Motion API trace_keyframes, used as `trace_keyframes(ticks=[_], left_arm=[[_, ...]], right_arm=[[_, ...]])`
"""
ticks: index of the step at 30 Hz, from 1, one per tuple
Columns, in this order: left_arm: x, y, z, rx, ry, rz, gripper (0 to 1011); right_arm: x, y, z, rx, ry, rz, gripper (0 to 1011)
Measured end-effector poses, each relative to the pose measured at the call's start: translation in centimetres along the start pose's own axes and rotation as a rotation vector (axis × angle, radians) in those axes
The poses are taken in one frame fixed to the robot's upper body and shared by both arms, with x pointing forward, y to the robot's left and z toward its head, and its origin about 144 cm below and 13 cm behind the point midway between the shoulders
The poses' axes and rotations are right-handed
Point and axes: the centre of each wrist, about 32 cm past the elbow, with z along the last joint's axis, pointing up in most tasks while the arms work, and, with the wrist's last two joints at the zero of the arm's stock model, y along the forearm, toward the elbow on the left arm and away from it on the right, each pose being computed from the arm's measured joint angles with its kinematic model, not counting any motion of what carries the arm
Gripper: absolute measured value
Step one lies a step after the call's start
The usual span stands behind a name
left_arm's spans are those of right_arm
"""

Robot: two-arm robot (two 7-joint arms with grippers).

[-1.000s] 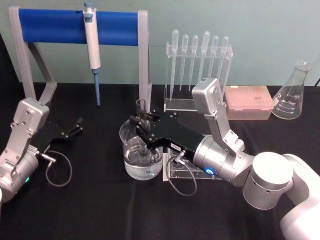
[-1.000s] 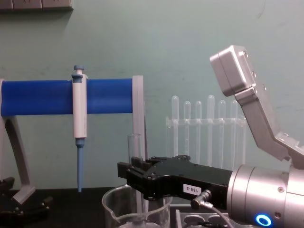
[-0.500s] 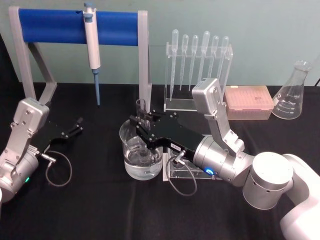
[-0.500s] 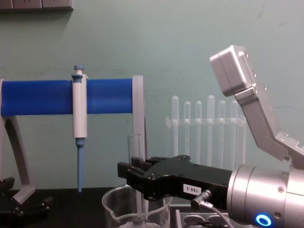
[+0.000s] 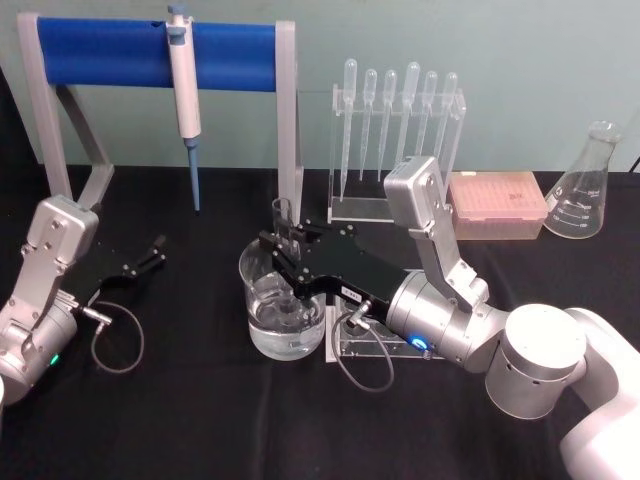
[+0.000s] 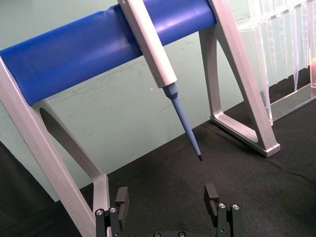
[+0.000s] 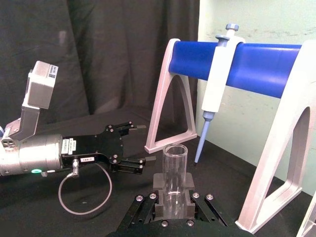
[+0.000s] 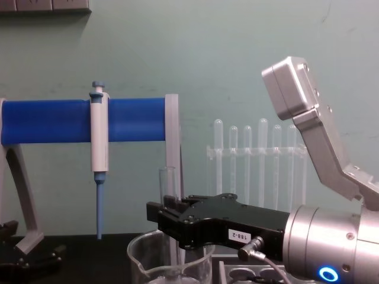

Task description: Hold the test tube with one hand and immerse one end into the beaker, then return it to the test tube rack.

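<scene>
The right gripper [image 5: 283,250] is reaching in over the beaker [image 5: 283,312] from the robot's right, its fingers pinching the tube [image 5: 284,225] just below the rim. The tube is standing upright, its open top sticking up above the fingers and its lower part going down inside the beaker, which is sitting on the black table [image 5: 200,420] and holding clear liquid in its lower half. How far the tube's tip is going into the liquid I cannot tell. In the chest view the gripper [image 8: 169,213] is hanging just above the beaker's [image 8: 142,263] rim, with the tube [image 8: 168,183] rising past it in front of the stand's grey leg. The right wrist view is looking straight over the pads at the tube's [image 7: 174,173] open mouth, clamped between them. The left gripper [image 5: 155,250] is lying low over the table at the robot's left, well apart from the beaker, its fingers [image 6: 122,197] spread with nothing between them. Behind, a micropipette [image 5: 183,95] is hanging on a blue stand [image 5: 110,50], and a rack of pipettes [image 5: 395,110] is standing beside it.
</scene>
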Motion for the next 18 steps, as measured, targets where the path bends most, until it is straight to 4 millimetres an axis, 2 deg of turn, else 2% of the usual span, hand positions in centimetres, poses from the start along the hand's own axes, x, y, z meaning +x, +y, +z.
trace_keyframes(ticks=[18], left_arm=[[0.00,0.00,0.00,0.000,0.000,0.000,1000]], right_arm=[[0.00,0.00,0.00,0.000,0.000,0.000,224]])
